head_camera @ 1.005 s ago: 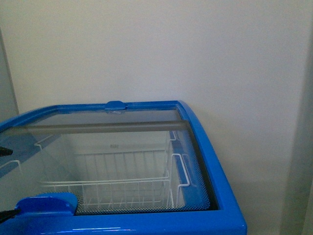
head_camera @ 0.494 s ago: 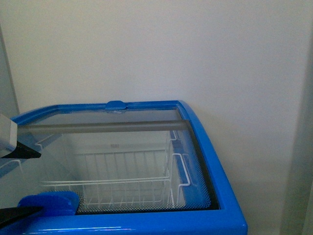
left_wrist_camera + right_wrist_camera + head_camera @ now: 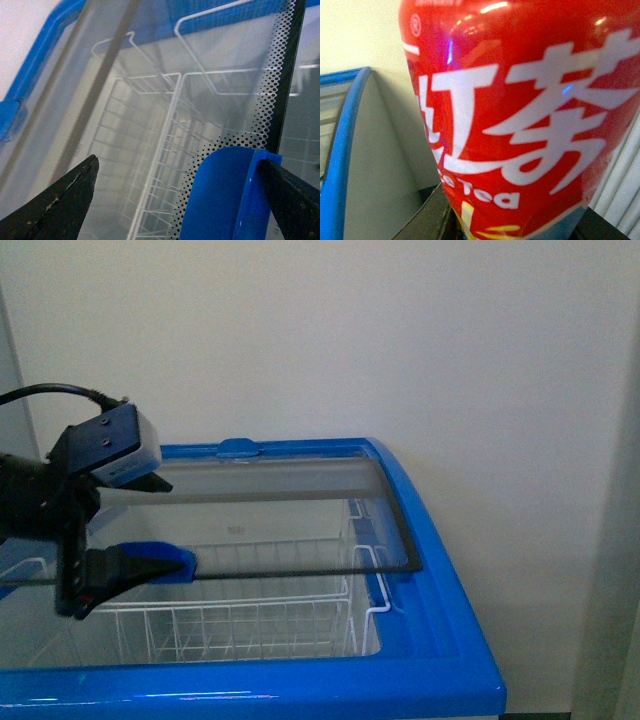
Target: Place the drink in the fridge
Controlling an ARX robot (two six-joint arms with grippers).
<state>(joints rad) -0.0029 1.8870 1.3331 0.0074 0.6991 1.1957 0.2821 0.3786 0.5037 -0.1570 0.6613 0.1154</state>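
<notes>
Now drink [image 3: 520, 110]: red label, white characters, clamped in right end effector [image 3: 517, 222]; left end effector [image 3: 177, 162] apart.

Ahead of me stands a plain off-white wall [image 3: 400, 340], softly and evenly lit. A grey vertical strip [image 3: 622, 540] borders it on my right, and a narrower grey band [image 3: 10, 410] on my left. My right wrist camera catches white vertical ribs [image 3: 626, 190]; curtain or panel, I cannot tell.
</notes>
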